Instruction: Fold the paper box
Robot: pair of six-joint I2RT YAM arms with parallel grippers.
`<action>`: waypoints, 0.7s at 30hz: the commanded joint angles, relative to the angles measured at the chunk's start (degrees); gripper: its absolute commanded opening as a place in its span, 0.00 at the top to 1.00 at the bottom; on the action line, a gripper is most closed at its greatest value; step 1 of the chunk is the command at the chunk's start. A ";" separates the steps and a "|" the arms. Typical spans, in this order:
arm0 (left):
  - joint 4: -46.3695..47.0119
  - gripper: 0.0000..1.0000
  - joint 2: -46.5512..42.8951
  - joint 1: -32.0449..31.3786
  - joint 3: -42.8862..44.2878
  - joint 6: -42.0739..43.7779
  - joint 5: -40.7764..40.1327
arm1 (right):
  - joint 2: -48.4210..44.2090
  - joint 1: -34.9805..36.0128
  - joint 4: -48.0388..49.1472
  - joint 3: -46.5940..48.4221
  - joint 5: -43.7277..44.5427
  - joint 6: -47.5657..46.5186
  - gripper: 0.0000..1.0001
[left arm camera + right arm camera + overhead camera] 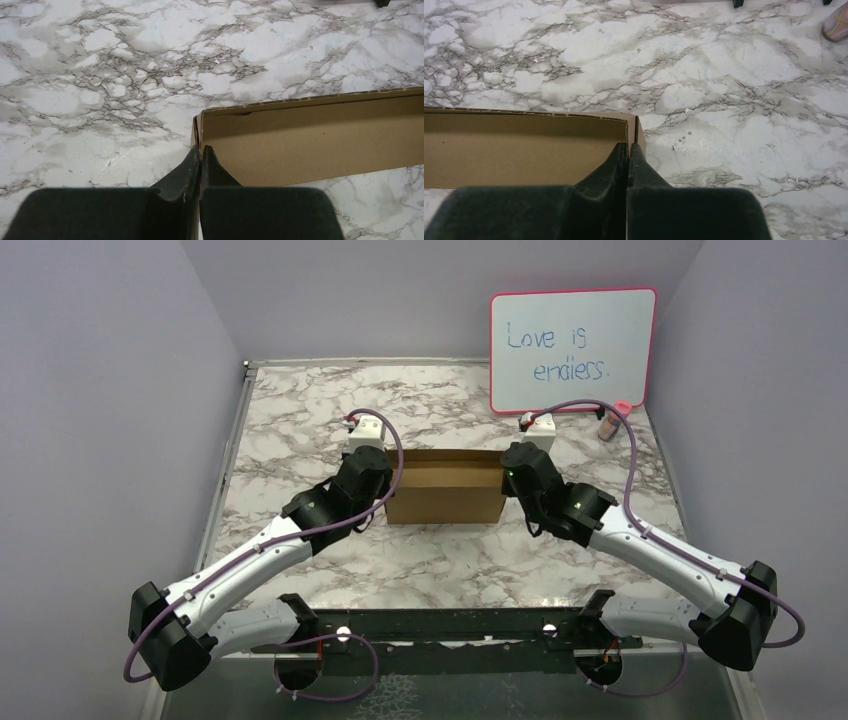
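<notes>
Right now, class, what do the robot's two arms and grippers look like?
The left arm and right arm have white links between chunky black joints, each trailing a purple cable. The left gripper and right gripper are black, with two tapering fingers.

The paper box [445,485] is plain brown corrugated cardboard, matt and faintly fibrous, its far wall's top edge ragged, while the table [300,410] has a smooth white-and-grey marble-pattern top with a soft sheen. The left gripper [201,150] and right gripper [628,147] each have 2 matt black fingers with a fine grain, looking like plastic or rubber. The left arm [245,560] and right arm [665,550] wear smooth white and black plastic shells with smooth purple cables [630,455], and the whiteboard [572,350] shows a glossy white face in a pink plastic frame.
</notes>
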 commanded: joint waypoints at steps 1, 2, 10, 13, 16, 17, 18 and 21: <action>-3.48 1.00 0.80 -1.81 1.47 0.30 2.80 | 1.30 1.39 -0.56 -2.24 -6.36 1.85 0.98; -3.60 1.00 0.83 -1.77 1.67 0.81 2.04 | 1.36 1.39 -0.52 -2.28 -6.40 1.85 0.98; -3.80 1.00 1.00 -1.83 2.58 1.72 1.51 | 1.34 1.39 -0.63 -2.40 -6.44 1.94 0.98; -3.87 1.00 0.74 -1.79 2.49 1.87 1.19 | 1.44 1.39 -0.46 -2.50 -6.70 2.03 0.98; -3.75 1.00 -0.43 -1.79 2.64 2.09 0.27 | 1.46 1.39 -0.24 -2.64 -6.80 2.12 0.98; -3.77 1.00 -0.82 -1.81 2.78 2.34 -0.07 | 1.50 1.39 -0.20 -2.64 -6.80 2.12 0.98; -3.78 1.00 -1.11 -1.76 2.89 2.65 -0.70 | 1.52 1.33 -0.18 -2.64 -6.86 2.12 0.98; -3.97 1.00 -1.71 -1.76 3.09 3.78 -2.30 | 1.62 1.39 -0.10 -2.66 -6.93 2.20 0.98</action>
